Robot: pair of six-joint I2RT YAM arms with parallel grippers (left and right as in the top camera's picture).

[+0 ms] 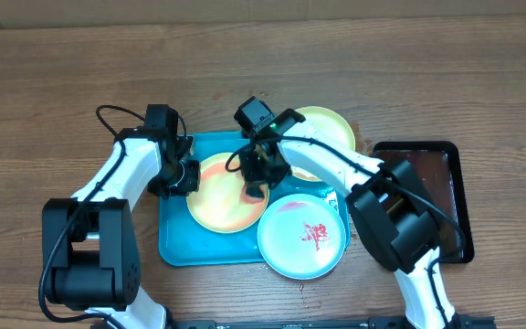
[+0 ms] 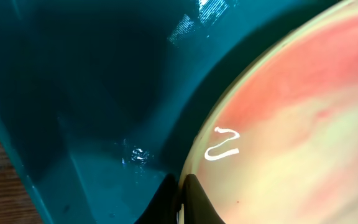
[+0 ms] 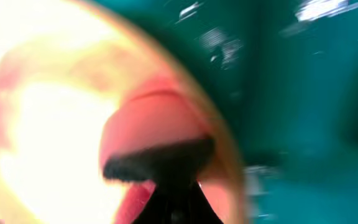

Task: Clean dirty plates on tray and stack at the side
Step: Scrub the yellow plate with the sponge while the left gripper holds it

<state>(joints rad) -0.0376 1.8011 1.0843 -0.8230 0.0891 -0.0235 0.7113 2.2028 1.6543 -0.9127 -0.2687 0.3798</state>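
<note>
The step in hand was wiping the yellow plate [image 1: 219, 203], on the left part of the tray [image 1: 173, 247]. My right gripper [image 1: 256, 183] clamped a pink pad [image 1: 255, 193] at its 3 o'clock side. My left gripper [image 1: 186, 175] sat at the 9 o'clock rim, closed. Next, I judged, came an even sweep across the smear.

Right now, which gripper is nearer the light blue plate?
Right. The right gripper is at the right edge of the yellow plate, close to the light blue plate; the left gripper is at its opposite, left edge.
</note>
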